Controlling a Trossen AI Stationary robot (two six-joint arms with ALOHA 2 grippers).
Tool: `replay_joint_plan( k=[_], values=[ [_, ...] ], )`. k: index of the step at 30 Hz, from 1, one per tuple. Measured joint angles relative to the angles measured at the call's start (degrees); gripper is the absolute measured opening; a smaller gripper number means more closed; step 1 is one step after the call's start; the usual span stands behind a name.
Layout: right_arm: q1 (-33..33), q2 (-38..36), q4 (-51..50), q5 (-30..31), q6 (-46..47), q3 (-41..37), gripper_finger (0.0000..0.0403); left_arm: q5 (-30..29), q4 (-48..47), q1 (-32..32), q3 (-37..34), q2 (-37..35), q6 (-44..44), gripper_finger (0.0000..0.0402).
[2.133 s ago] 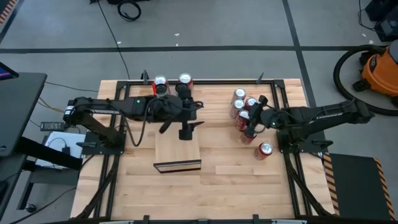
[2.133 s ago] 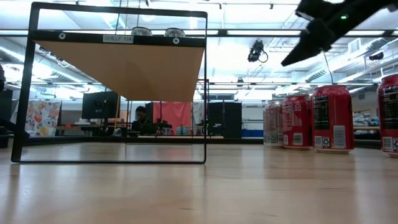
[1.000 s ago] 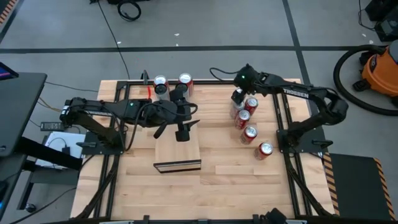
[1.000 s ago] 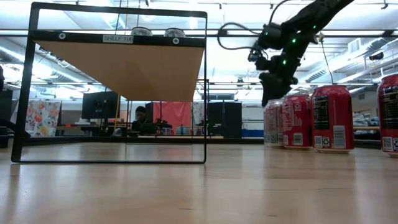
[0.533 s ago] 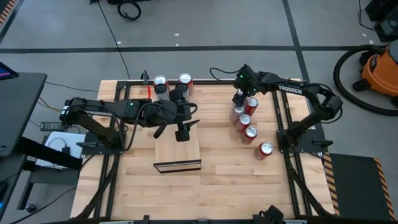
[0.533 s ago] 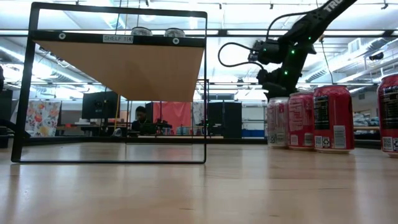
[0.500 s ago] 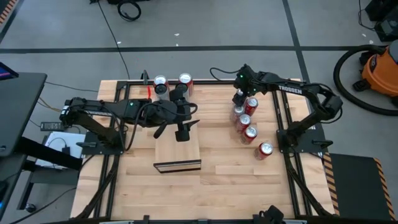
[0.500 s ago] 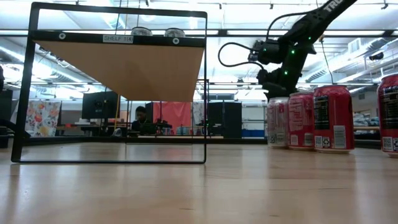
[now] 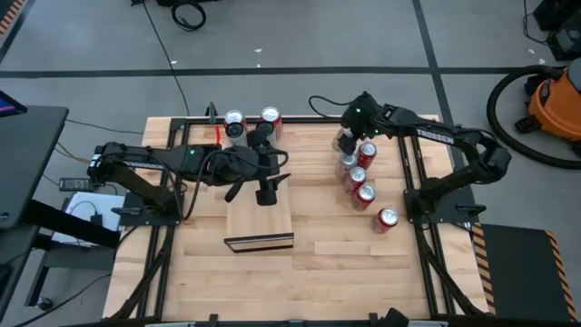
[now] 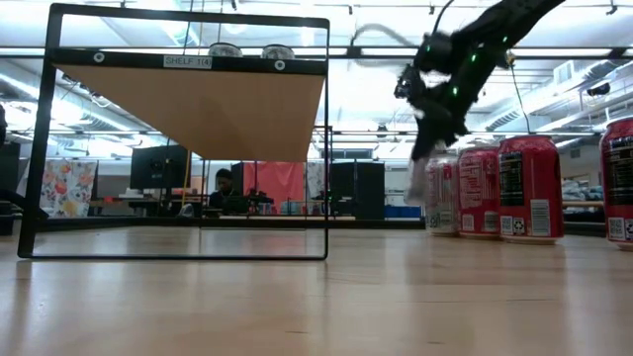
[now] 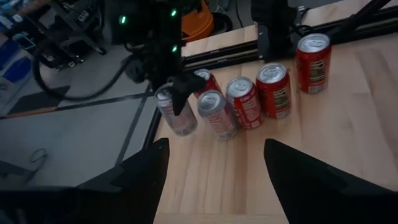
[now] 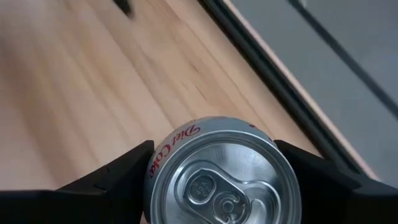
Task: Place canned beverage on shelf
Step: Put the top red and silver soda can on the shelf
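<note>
My right gripper [image 9: 346, 143] is shut on a silver Diet Coke can [image 12: 222, 182] at the far end of a row of cans on the table's right. The can also shows in the low view [image 10: 419, 183], raised and tilted. The shelf [image 9: 259, 218] is a pale wood slab with a dark end face, held in a black frame [image 10: 188, 109] at the table's middle. My left gripper [image 9: 268, 186] hangs open and empty above the shelf. My right gripper pinches the silver can between its two fingers [image 12: 118, 177], on opposite sides of its wall just below the top rim [image 12: 152, 171]. The fingers come from above, pointing down. The can hangs below them, tilted, its base [image 10: 415, 201] clear of the table.
Several red cans [image 9: 361, 186] stand in a row on the right, close beside the held can, and show in the low view [image 10: 529, 188]. Two more cans [image 9: 251, 120] stand by the shelf's far end. Black frame rails run along the table's sides.
My right gripper has gone down onto the silver can at the far end of the row. It has then risen with the can a little. The can now hangs tilted, clear of the table.
</note>
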Motion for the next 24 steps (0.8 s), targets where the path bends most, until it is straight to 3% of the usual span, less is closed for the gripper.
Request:
replay_joint_plan(
  k=[9, 16, 24],
  values=[
    [12.81, -6.1, 0.44, -0.71, 0.75, 0.02, 0.0317, -1.25, 0.04, 0.35, 0.0, -0.37, -2.08, 0.0272],
    [26.7, -3.55, 0.68, 0.76, 0.51, 0.02, 0.0318, 0.33, 0.06, 0.35, 0.0, -0.37, -3.45, 0.0272],
    [33.29, 3.46, -0.37, -3.63, -3.42, 0.02, 0.0319, 0.4, 0.04, 0.31, 0.0, -0.37, -3.51, 0.0272]
  ],
)
